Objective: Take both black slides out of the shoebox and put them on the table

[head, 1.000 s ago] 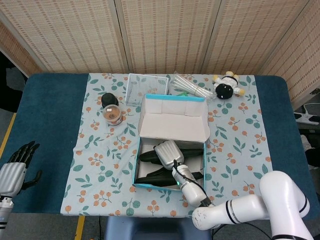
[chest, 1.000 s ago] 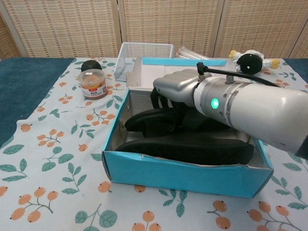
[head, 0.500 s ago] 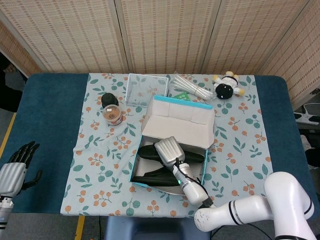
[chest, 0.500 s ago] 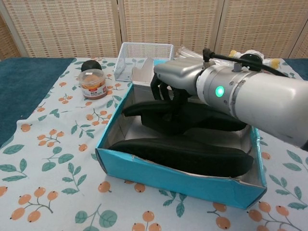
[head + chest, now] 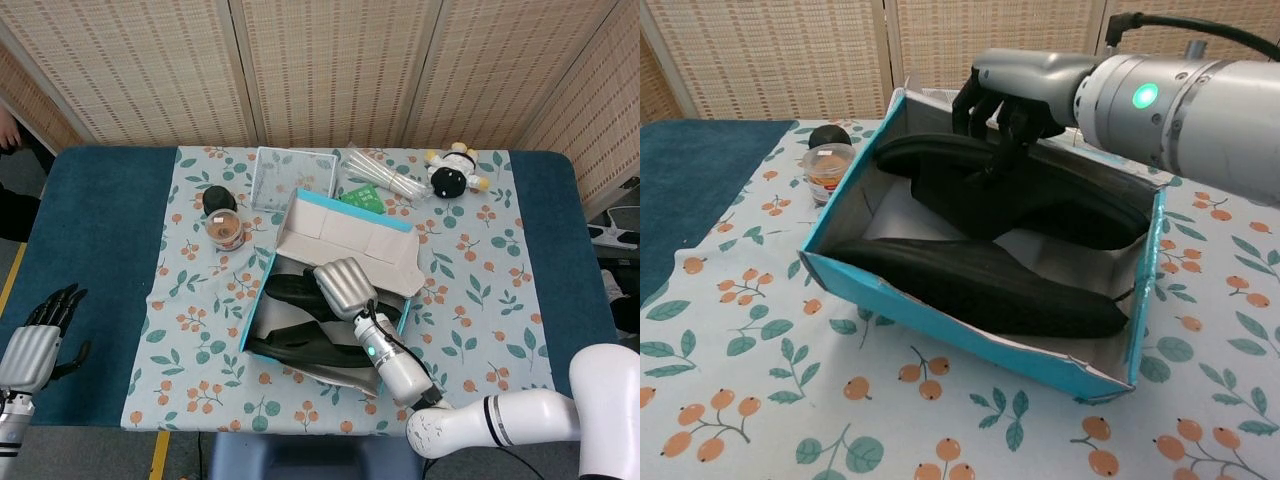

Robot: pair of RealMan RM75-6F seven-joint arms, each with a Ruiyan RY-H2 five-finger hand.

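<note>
The teal shoebox (image 5: 940,325) sits tilted and skewed, its lid (image 5: 345,235) standing open at the back. Two black slides lie inside. My right hand (image 5: 1010,105) reaches in from the right and grips the strap of the far slide (image 5: 1040,195), which rides high against the box's back wall. The near slide (image 5: 980,285) lies flat along the front wall. From the head camera my right hand (image 5: 345,285) covers the middle of the far slide (image 5: 290,288), with the near slide (image 5: 300,348) below it. My left hand (image 5: 35,345) hangs off the table's front left corner, fingers apart and holding nothing.
A snack jar (image 5: 226,230) and a black round lid (image 5: 218,198) stand left of the box. Behind it are a wire basket (image 5: 292,180), clear tubes (image 5: 385,178) and a plush toy (image 5: 455,172). The floral cloth (image 5: 480,280) lies over the blue table.
My right hand has risen with the far slide's strap in its grip. The whole box has tipped up and swung round with it, its right end moving toward the table's front.
</note>
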